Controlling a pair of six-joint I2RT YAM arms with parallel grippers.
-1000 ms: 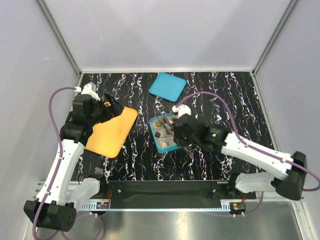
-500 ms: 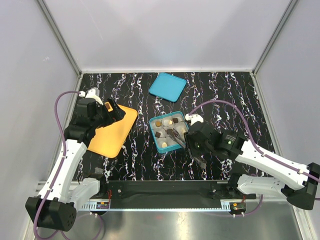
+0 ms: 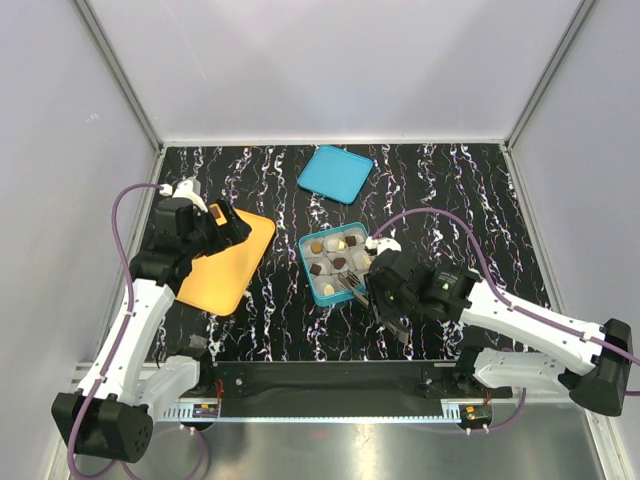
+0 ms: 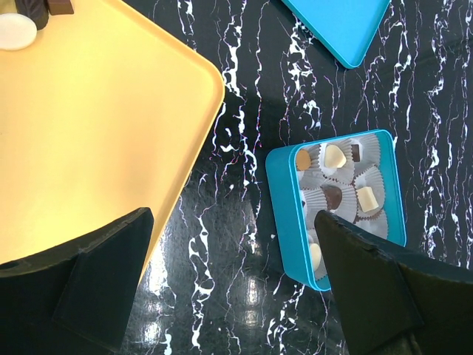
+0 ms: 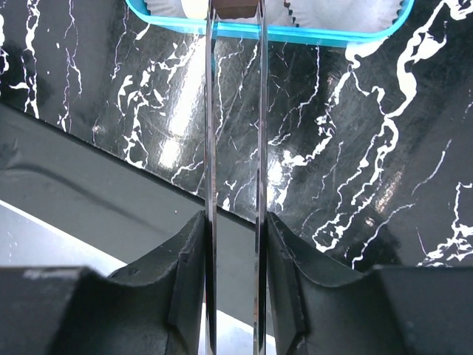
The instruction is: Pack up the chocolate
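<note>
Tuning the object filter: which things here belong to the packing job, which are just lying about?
Job: chocolates in blue box; metal tongs between right fingers; spare pieces on orange tray.
Lying about: blue lid, apart from the box.

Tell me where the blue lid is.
In the top view, the blue lid lies flat on the far middle of the table, beyond the blue box and right of the orange tray.

Overhead wide, wrists close downward, sharing box (image 4: 284, 222)
</note>
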